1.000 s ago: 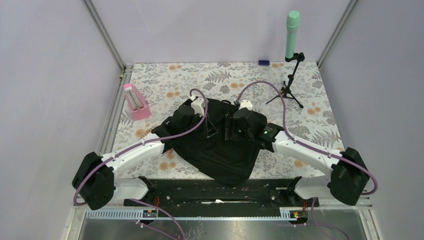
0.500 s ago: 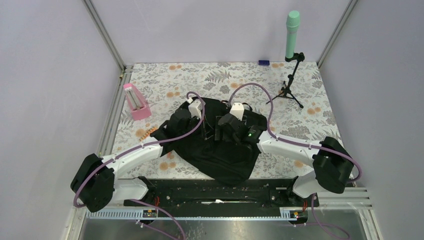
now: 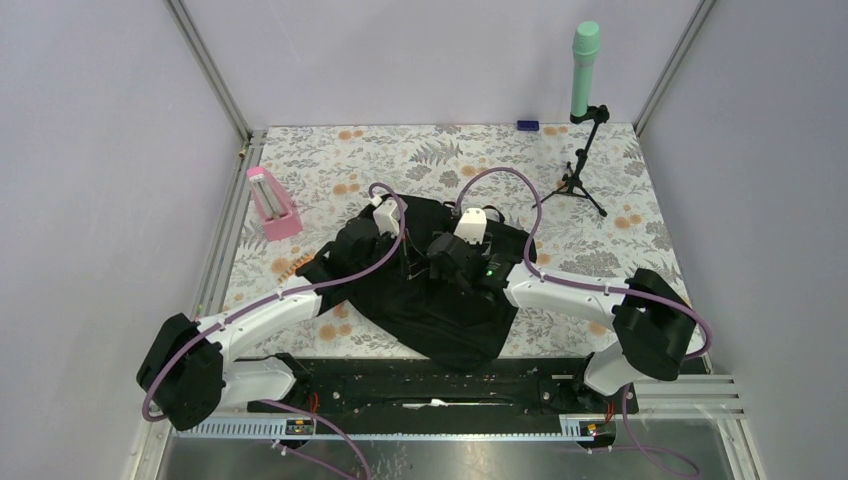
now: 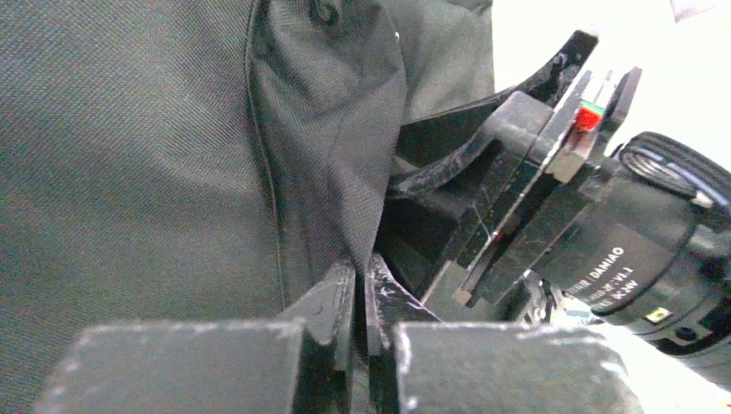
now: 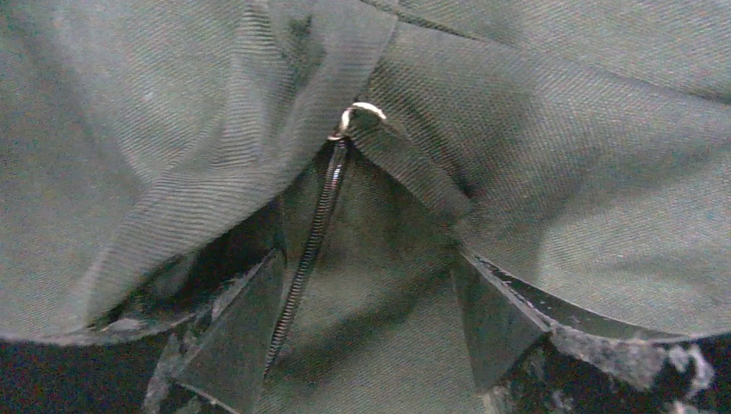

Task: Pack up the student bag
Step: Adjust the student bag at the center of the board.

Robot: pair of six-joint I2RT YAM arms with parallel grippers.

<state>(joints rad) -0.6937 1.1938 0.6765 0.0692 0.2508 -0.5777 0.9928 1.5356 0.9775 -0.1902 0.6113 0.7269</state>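
Student bag point(image 3: 440, 300) lying slumped on the tabletop point(image 3: 330, 160), left claw point(image 4: 360, 280) pinched together on a fold of its fabric, right claw point(image 5: 366, 259) spread apart astride its zip point(image 5: 310, 241); closing short of the pull ring point(image 5: 360, 110) beyond would likely catch only cloth and jam the teeth

The black motor label point(image 4: 614, 266) seemingly reads "DAMIAO".

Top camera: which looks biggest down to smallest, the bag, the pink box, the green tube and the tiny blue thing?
1. bag
2. pink box and green tube look alike; the tube sits higher, nearer the camera.
3. blue thing
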